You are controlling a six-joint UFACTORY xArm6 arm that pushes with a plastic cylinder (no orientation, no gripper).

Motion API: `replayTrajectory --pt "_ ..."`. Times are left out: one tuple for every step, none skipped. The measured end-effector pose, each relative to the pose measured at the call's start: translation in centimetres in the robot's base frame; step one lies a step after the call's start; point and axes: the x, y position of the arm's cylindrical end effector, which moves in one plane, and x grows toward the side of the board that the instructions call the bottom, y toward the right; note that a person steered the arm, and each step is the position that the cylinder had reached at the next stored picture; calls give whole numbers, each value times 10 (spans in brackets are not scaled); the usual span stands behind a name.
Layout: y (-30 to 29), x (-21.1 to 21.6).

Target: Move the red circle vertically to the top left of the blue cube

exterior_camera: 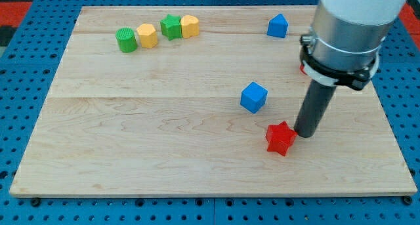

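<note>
The blue cube (253,97) sits right of the board's centre. A small sliver of a red block (303,69) shows at the left edge of my arm's grey body, up and to the right of the cube; the rest is hidden and its shape cannot be made out. A red star-shaped block (280,138) lies below and right of the cube. My tip (304,134) stands on the board just right of the red star, touching or nearly touching it.
A green cylinder (126,39), a yellow hexagon (147,35), a green star (171,27) and a yellow block (189,26) form a row at the top left. A blue house-shaped block (277,25) lies at the top right. The wooden board (131,140) rests on blue pegboard.
</note>
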Motion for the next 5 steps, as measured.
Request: replayTrajectory --pt "60 -33" --pt "143 -62" --pt "148 -125" --pt "148 -189" --pt "134 -229"
